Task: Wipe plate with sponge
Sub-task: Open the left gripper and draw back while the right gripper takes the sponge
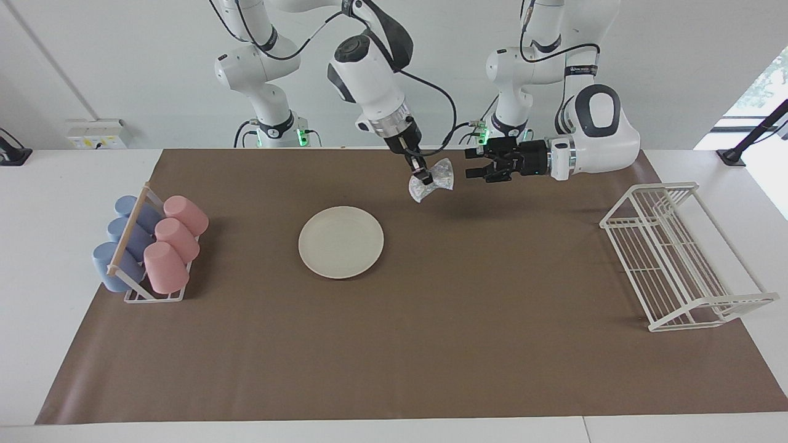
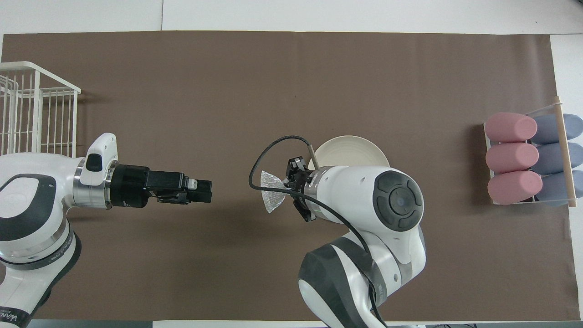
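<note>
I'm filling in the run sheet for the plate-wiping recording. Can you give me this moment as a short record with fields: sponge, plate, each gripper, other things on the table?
sponge: silvery mesh pad, held in the air over the brown mat, not over the plate
plate: cream-white, flat on the mat, bare
right gripper: shut on the sponge
left gripper: open, empty, up over the mat, apart from the sponge
cup rack: pink and blue cups, right arm's end
wire rack: white, left arm's end
</note>
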Controlling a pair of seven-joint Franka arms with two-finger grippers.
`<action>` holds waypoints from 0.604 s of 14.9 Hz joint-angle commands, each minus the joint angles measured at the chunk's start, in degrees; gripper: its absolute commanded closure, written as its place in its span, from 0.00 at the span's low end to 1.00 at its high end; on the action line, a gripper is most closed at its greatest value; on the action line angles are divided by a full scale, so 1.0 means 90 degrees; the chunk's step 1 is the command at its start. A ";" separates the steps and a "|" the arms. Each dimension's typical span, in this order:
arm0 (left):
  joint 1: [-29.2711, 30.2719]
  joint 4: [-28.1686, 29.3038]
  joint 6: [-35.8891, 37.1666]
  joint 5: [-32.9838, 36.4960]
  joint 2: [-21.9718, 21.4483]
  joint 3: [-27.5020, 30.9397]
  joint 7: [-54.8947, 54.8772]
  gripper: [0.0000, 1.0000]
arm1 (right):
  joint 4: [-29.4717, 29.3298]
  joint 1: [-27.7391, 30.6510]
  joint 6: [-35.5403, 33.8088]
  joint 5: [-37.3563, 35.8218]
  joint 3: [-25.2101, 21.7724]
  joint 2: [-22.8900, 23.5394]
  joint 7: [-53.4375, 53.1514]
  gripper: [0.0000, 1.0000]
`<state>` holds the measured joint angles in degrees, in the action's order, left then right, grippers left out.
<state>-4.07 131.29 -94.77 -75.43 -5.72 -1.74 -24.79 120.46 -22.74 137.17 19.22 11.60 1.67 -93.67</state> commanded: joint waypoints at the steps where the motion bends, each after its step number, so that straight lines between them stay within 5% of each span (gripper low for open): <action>1: 0.0187 0.0099 -0.0105 0.0702 -0.0116 0.0027 -0.0058 0.00 | 0.0463 0.0328 0.0033 -0.0705 0.0049 -0.0176 0.0621 1.00; 9: 0.0432 -0.0115 -0.0437 0.2803 0.0030 0.0027 0.0001 0.00 | 0.1313 0.0847 0.0892 -0.1110 0.0078 0.0302 0.1286 1.00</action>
<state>-0.50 130.91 -97.46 -54.29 -5.69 -1.28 -24.79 130.88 -15.97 143.29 10.13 11.49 3.56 -82.80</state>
